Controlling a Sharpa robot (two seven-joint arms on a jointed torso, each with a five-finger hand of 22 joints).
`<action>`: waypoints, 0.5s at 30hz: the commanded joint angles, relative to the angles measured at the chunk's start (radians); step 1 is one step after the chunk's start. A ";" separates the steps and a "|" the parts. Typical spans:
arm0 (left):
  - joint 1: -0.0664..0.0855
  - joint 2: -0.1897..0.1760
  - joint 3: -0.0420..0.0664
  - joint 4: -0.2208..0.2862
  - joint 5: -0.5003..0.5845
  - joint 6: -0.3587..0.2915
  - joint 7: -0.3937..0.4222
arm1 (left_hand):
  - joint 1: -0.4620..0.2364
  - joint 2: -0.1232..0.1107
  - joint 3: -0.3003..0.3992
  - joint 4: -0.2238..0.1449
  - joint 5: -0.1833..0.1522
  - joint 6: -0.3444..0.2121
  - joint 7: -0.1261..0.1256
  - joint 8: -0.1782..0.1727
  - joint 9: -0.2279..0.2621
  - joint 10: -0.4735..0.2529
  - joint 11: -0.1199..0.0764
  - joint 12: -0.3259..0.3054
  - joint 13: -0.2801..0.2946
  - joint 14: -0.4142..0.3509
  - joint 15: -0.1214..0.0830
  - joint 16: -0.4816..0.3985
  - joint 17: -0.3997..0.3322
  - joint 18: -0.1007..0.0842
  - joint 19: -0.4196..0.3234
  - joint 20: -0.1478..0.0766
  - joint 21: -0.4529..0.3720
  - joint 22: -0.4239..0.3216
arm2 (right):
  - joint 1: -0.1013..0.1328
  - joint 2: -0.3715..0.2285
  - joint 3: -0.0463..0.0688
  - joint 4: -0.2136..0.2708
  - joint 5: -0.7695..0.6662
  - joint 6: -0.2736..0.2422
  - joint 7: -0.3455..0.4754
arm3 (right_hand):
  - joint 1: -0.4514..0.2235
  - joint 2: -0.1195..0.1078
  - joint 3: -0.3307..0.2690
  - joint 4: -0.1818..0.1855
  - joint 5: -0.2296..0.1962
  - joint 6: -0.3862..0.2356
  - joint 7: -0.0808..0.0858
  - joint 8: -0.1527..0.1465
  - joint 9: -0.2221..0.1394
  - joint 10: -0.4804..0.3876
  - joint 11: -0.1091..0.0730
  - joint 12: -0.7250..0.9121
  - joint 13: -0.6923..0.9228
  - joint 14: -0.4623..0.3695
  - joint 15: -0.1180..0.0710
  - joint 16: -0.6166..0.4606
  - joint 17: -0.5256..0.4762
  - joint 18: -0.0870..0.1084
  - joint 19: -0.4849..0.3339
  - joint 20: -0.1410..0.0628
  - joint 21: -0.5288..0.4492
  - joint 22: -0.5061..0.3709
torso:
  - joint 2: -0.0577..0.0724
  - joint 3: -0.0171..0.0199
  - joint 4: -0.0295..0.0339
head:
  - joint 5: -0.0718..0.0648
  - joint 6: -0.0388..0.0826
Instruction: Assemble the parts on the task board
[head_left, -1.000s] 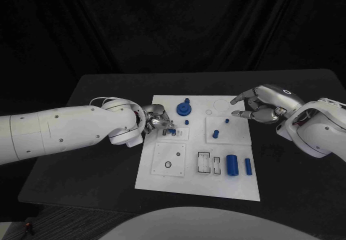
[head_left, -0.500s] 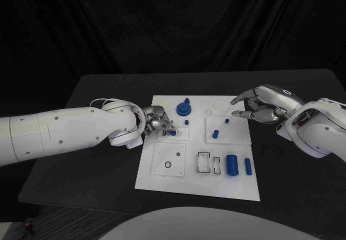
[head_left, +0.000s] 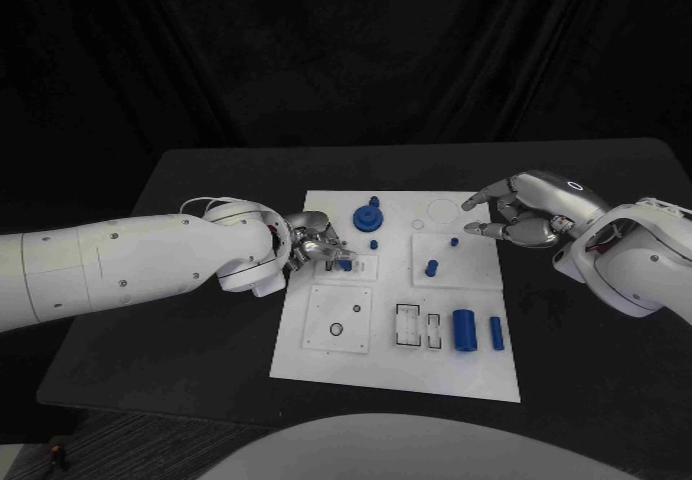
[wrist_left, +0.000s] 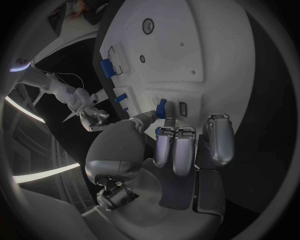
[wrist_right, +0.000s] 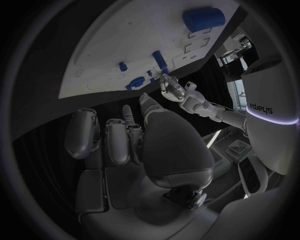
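Observation:
The white task board (head_left: 378, 345) lies in the middle of the table. My left hand (head_left: 315, 244) rests over its upper left part and pinches a small blue part (head_left: 343, 264) against a small oblong plate there. In the left wrist view, the small blue part (wrist_left: 161, 108) sits between thumb and finger at the board (wrist_left: 181, 40). My right hand (head_left: 515, 214) hovers over the board's upper right edge, fingers apart, holding nothing. A blue gear-like piece (head_left: 368, 216), small pegs (head_left: 374, 243) (head_left: 453, 241) and a taller peg (head_left: 431, 267) stand on the board.
A large blue cylinder (head_left: 464, 329) and a thinner one (head_left: 496, 333) lie at the board's lower right, beside two rectangular slots (head_left: 420, 326). A square plate with a ring (head_left: 338, 328) sits lower left. Black table (head_left: 202, 330) surrounds the board.

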 joint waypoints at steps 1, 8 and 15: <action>-0.007 0.003 -0.004 0.002 0.003 0.015 0.011 | -0.034 -0.021 -0.046 0.050 -0.040 0.004 0.008 -0.008 -0.006 0.048 0.010 -0.005 0.209 0.074 0.010 -0.006 0.208 0.017 -0.005 0.004 -0.006 0.066 | -0.003 0.000 0.000 -0.001 -0.001 -0.009 -0.008 | -0.001 0.008 0.002 -0.007 0.002 0.006 0.000 -0.005 -0.002 -0.008 -0.001 -0.006 0.056 0.038 0.006 -0.008 -0.003 0.011 -0.005 0.001 -0.005 0.155 | 0.000 -0.0001 0.0006 | 0.001 0.000; -0.007 0.003 -0.004 -0.001 0.003 0.019 0.017 | -0.038 -0.023 -0.154 0.143 -0.069 0.027 -0.002 0.029 0.021 0.048 0.004 -0.005 0.209 0.075 0.006 -0.005 0.210 0.017 -0.002 0.002 -0.009 0.074 | -0.005 0.001 0.000 -0.003 -0.001 -0.008 -0.008 | -0.001 0.009 0.002 -0.008 0.004 0.007 0.000 -0.005 -0.002 -0.008 0.000 -0.007 0.056 0.038 0.006 -0.008 -0.003 0.011 -0.006 0.001 -0.006 0.154 | 0.001 -0.0007 0.0018 | -0.001 0.000; -0.007 0.003 -0.004 -0.002 0.003 0.035 0.016 | 0.016 -0.008 -0.210 0.167 -0.050 0.024 -0.018 0.125 0.108 0.049 -0.010 -0.004 0.210 0.076 -0.006 -0.004 0.212 0.017 0.002 -0.009 -0.012 0.083 | -0.005 0.000 0.000 -0.003 -0.001 -0.007 -0.010 | 0.002 0.011 0.004 -0.010 0.007 0.008 0.000 -0.005 -0.003 -0.007 0.000 -0.007 0.056 0.038 0.006 -0.009 -0.004 0.011 -0.005 0.001 -0.007 0.154 | 0.000 -0.0002 0.0021 | -0.001 0.000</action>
